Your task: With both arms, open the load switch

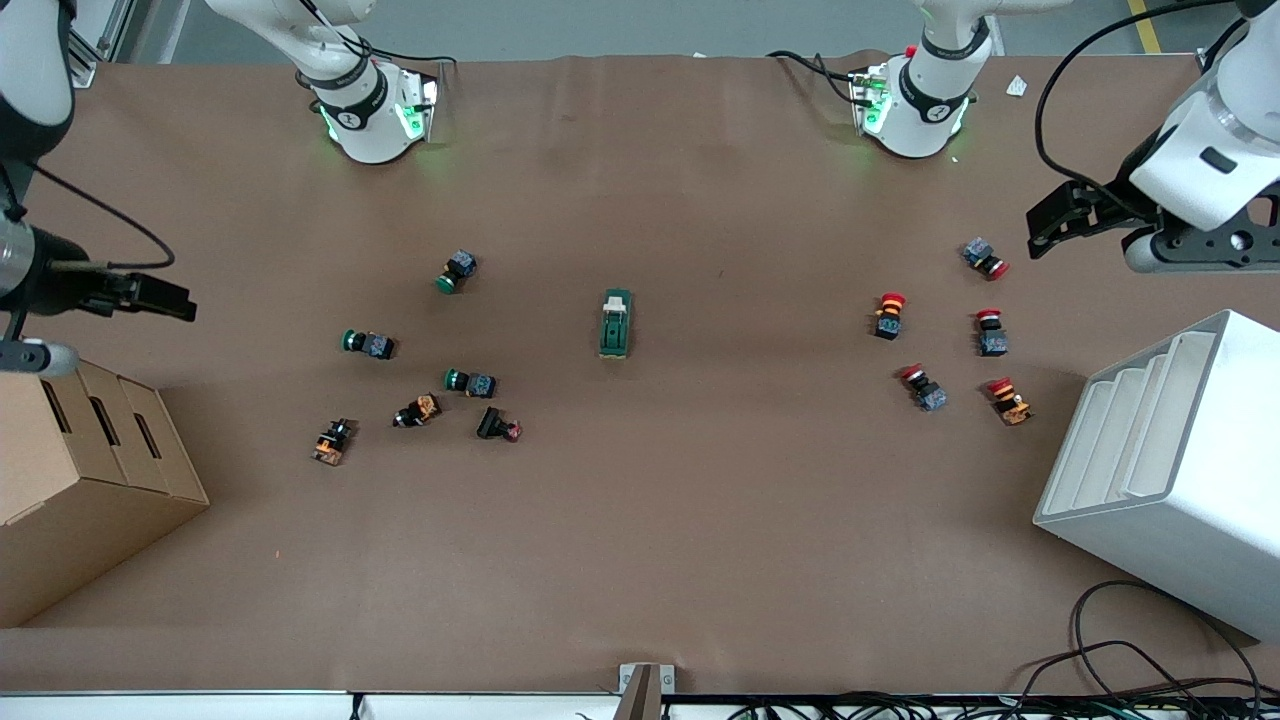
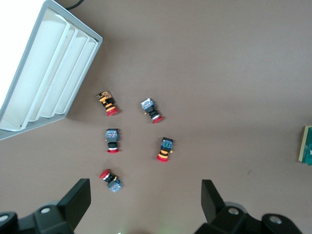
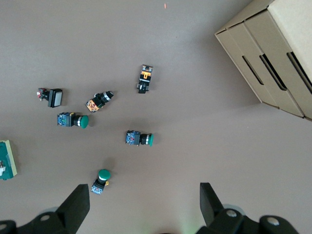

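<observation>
Brown covering spreads over the whole desk (image 1: 700,520), and one load switch (image 1: 615,323) lies flat near its middle, dark green with a white toggle piece at the end toward the arms' bases. Nothing touches it. Six small push buttons (image 1: 420,370) are scattered toward the right arm's end: three have green caps, two are orange and black, one is black with a red tip. Five red-capped push buttons (image 1: 945,340) lie in a loose group toward the left arm's end. One cardboard box (image 1: 80,470) with three slots stands at the right arm's end, and one white tiered rack (image 1: 1170,470) at the left arm's end.

Both arms are moving, raised at the desk's ends. Up over the red-capped group, the left hand (image 2: 146,202) has its fingers spread wide, holding nothing. Over the green-capped group, the right hand (image 3: 145,202) is likewise wide and empty
</observation>
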### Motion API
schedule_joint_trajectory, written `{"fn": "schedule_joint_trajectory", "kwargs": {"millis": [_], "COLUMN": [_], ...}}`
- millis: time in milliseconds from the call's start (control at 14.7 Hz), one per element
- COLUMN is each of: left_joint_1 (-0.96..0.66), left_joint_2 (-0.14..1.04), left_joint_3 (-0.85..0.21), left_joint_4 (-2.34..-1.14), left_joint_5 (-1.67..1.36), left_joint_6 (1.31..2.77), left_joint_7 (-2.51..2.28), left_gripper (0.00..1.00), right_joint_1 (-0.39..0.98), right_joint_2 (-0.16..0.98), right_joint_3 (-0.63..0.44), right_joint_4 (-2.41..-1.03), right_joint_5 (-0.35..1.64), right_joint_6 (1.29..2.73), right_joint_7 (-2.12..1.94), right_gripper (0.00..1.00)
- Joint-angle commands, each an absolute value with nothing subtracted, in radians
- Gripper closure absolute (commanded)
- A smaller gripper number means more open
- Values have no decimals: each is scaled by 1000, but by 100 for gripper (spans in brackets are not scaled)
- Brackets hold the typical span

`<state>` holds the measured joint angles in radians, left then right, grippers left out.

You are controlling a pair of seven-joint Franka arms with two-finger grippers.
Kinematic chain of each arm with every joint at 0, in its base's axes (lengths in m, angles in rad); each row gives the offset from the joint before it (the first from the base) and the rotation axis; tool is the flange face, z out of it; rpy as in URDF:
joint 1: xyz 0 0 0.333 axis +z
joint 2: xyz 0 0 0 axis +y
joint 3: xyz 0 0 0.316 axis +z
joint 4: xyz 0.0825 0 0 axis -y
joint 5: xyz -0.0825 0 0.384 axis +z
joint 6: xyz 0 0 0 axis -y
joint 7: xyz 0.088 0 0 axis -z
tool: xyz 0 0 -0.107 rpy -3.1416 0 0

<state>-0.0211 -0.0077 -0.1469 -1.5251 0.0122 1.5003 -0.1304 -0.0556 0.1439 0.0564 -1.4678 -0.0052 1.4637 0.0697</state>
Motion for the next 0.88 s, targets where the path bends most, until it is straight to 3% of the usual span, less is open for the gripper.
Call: {"fn": "schedule_joint_trajectory", "kwargs": {"millis": [0, 815], "left_joint_1": [-25, -15], "left_joint_2": [-61, -69], "left_joint_3": [-129, -138], "left_joint_4": [-1575, -1565], "left_joint_5": [-2, 2], "left_joint_6": [1520, 1520], "left_joint_7": [-89, -84], "left_gripper": [0, 0], "right_joint_1": [-38, -3], "right_joint_2": [43, -138], "right_joint_3": [45, -25], "right_joint_4": [-1577, -1666], "right_joint_5": [3, 0], "right_joint_6": [1500, 1463], "right_joint_7": [58, -9], "right_gripper": [0, 0]}}
